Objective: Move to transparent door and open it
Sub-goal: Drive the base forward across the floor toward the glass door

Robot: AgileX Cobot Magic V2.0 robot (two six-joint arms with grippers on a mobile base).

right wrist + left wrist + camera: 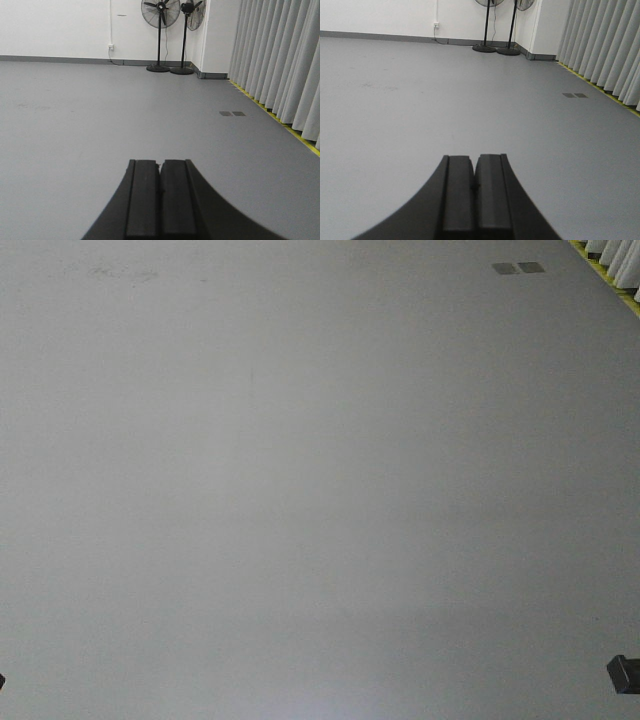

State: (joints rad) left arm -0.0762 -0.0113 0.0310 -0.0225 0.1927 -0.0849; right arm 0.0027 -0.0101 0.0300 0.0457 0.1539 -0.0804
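Left pincer (475, 161) and right pincer (160, 163) both closed, pads touching, empty, over grey floor (300, 490); standing fans (161, 35) and curtains (280, 60) ahead

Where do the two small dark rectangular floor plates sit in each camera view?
Exterior front-facing: two small dark rectangular floor plates near the top edge, right of centre.
Left wrist-mounted: plates right of centre, above mid-height.
Right wrist-mounted: plates right of centre, about mid-height.
Shared landmark: yellow floor line along pale pleated curtains, right of the plates.
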